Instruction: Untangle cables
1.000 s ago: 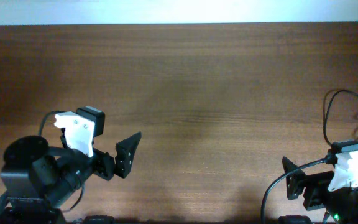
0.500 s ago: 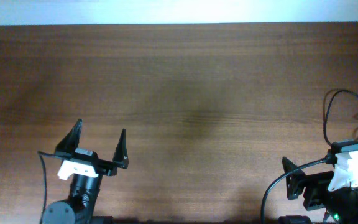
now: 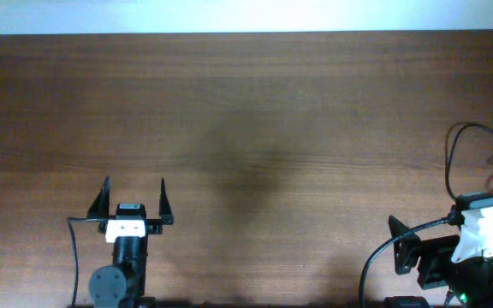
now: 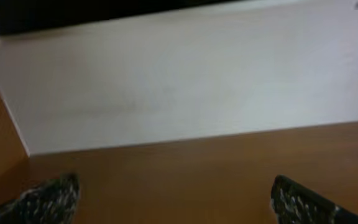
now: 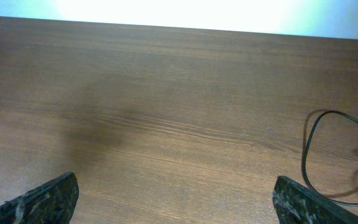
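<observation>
Your cable [image 3: 448, 162] lies at the far right edge of the table [image 3: 246, 103], a thin black cord curved into an open loop just behind the right arm. In the right wrist view you see the same loop [image 5: 304, 158] flat on the wood, ahead and to the right of the fingers, touching neither of them. Its ends run out of the picture, so you cannot tell where the plugs sit or how many cords are there. Your right gripper [image 5: 174, 183] is empty, its two fingers spread wide at the lower corners of its own view, high over the near right corner of the table. Beside it, a thicker black wire [image 3: 371, 269] arcs out of the arm, apart from the thin loop. Your left gripper [image 3: 134, 184] is well apart from the cable, at the near left of the table, pointing toward the far edge with both fingers spread and nothing between them. Its wrist camera [image 4: 175, 182] shows you only bare wood and a pale panel [image 4: 179, 81] rising past the table's far edge.
</observation>
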